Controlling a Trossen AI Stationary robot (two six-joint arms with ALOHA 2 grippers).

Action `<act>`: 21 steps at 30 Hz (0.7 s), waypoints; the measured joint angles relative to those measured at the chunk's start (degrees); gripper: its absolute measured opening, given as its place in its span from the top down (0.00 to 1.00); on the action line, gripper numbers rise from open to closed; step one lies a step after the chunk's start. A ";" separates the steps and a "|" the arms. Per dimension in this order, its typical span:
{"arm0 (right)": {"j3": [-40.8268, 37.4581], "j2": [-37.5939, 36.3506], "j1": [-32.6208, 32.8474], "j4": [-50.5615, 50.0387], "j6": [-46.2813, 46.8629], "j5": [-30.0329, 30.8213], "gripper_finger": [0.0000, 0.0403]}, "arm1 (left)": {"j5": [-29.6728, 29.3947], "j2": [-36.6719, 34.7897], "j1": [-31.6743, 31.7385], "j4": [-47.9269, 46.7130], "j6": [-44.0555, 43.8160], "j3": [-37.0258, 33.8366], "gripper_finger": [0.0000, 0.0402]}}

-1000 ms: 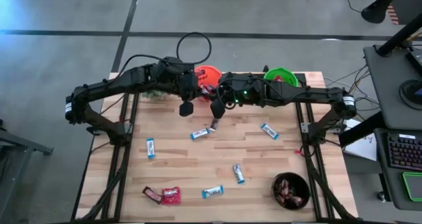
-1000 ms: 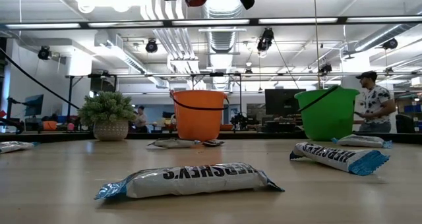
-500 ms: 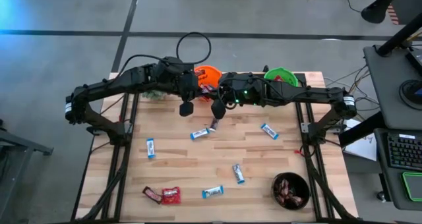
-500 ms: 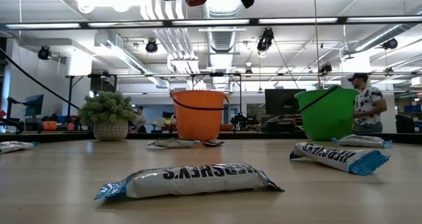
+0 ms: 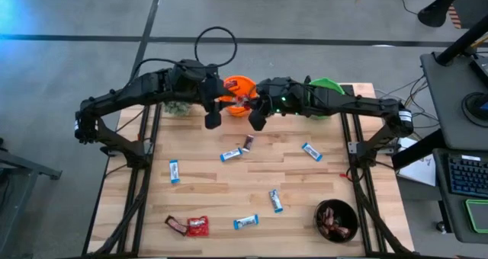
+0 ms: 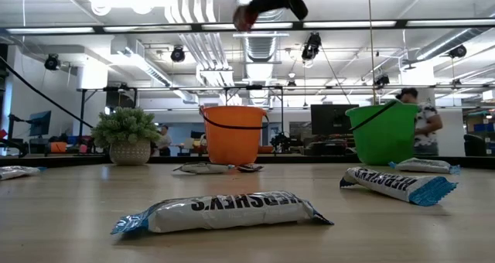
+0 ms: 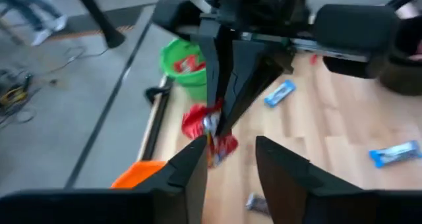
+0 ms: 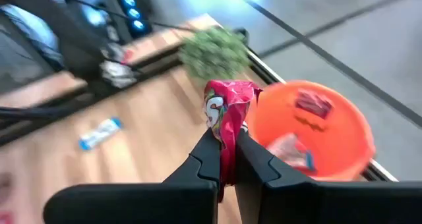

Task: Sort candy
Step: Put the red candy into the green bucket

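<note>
Right end effector [image 8: 227, 159] around red packet [image 8: 227, 115]

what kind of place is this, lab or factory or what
Probably an open-plan robotics lab or workshop: exposed ceiling ducts and strip lights, a monitor on desks beyond the wooden table, and a person standing behind.
</note>
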 joint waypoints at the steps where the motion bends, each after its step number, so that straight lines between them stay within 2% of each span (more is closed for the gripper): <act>1: 0.00 0.04 -0.54 -1.19 0.00 0.13 0.97 | -1.37 -0.02 0.00 -0.35 0.05 0.00 0.71; 4: 0.06 -0.25 -2.20 -4.19 0.00 0.02 0.97 | -3.94 0.34 0.04 -1.02 0.89 -0.15 0.67; 8: 0.11 -0.24 -4.44 -10.13 -0.20 -0.12 0.97 | -4.46 0.19 0.04 -1.00 1.29 -0.15 0.63; 21: 0.11 -0.62 -11.95 -31.74 -1.71 1.13 0.97 | -4.89 0.28 0.11 -3.36 1.30 -0.17 0.63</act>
